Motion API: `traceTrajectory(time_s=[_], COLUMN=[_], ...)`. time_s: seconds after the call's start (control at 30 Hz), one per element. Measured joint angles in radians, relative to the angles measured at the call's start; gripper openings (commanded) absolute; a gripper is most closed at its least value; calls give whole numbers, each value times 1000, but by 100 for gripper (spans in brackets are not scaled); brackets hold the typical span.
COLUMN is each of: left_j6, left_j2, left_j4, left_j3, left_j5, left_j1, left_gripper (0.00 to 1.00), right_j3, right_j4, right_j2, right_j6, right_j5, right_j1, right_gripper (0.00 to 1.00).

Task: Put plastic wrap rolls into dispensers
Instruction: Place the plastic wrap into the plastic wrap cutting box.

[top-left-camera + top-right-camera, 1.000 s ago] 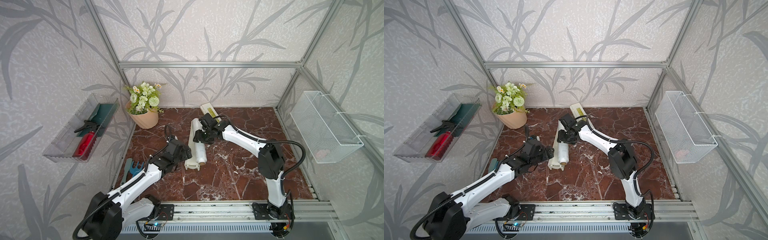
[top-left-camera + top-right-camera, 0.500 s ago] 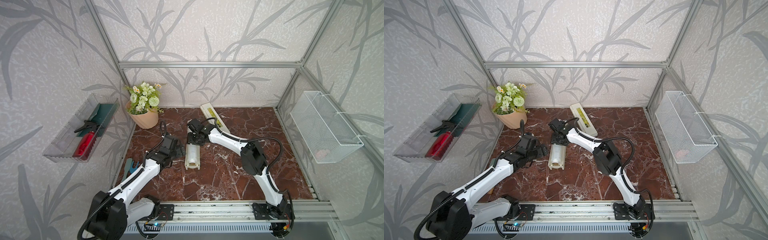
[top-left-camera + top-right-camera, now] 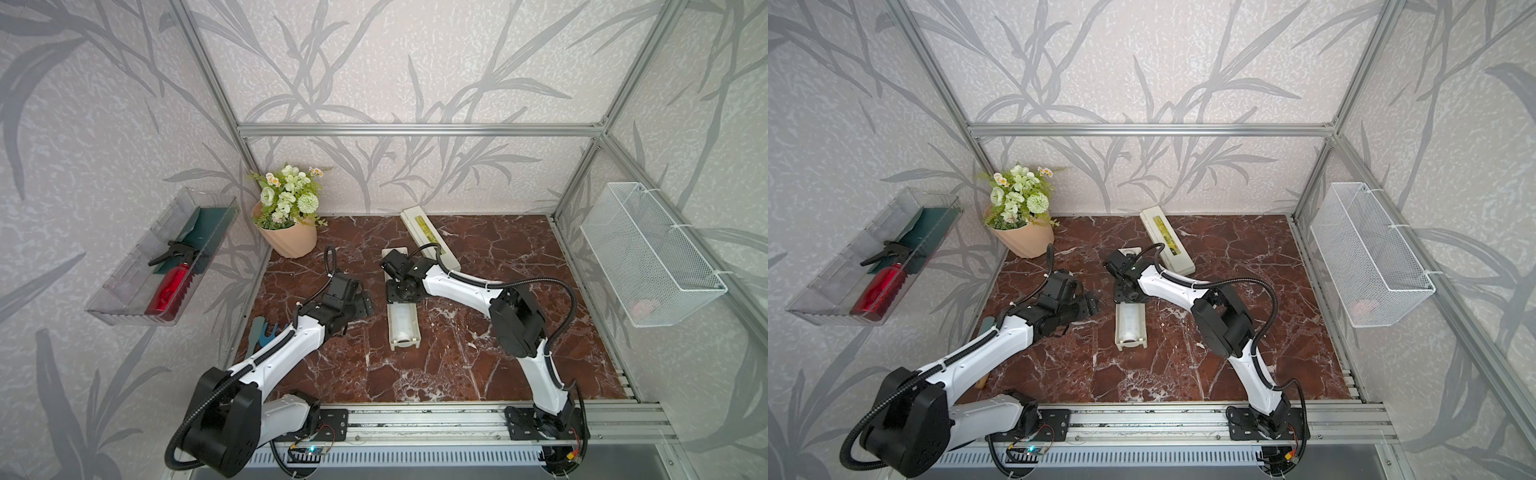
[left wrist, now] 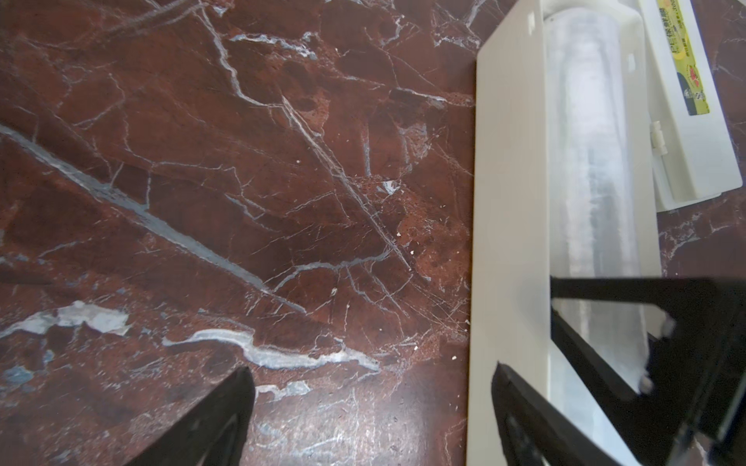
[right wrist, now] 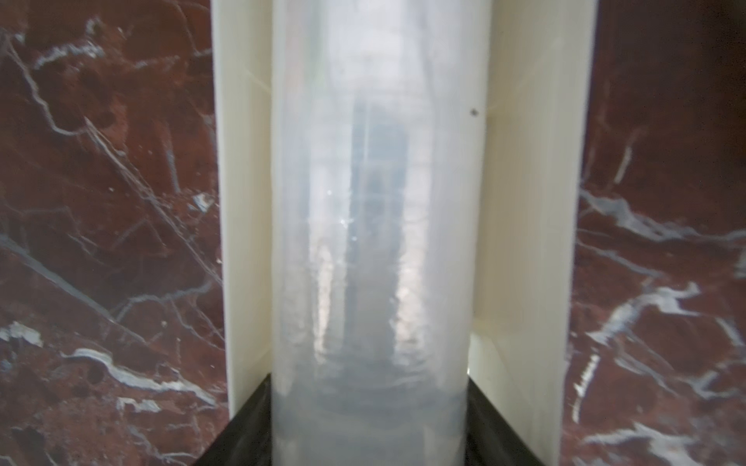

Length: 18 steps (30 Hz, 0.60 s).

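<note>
Top views: one roll [image 3: 402, 323], two dispensers [image 3: 394, 254] [image 3: 428, 232]

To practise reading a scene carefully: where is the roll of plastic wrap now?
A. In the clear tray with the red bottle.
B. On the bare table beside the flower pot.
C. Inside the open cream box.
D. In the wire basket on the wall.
C: the roll of plastic wrap lies lengthwise in the trough of the open cream box, plain in both wrist views.
</note>
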Motion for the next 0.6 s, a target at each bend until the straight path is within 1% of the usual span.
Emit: traceTrajectory(time_s=[0.2, 0.3, 0.37, 0.47, 0.5, 0.53, 0.6], left_j6=[4, 6, 8, 11, 13, 15, 16], left_j2=[25, 37, 41, 42, 42, 43, 50], left_j4=[23, 30, 36, 42, 43, 46, 51], left_j3=[0, 0, 0, 0, 0, 0, 1], left_j5=[24, 35, 46, 57, 60, 63, 69], left_j1=[1, 1, 0, 0, 0, 0, 0], left_gripper=[90, 90, 90, 90, 90, 90, 90], right_j3=[-16, -16, -15, 8, 20, 29, 42], right_j4=[-23, -36, -42, -60, -67, -73, -74], right_j2=[-13, -13, -13, -14, -16, -20, -32], right_j6=[-84, -113, -133, -174, -187, -202, -230], right_j5=[4, 4, 3, 0, 0, 0, -1], right_j1=[-8, -11, -14, -14, -14, -15, -17], right_gripper=[40, 61, 69, 84, 91, 94, 95])
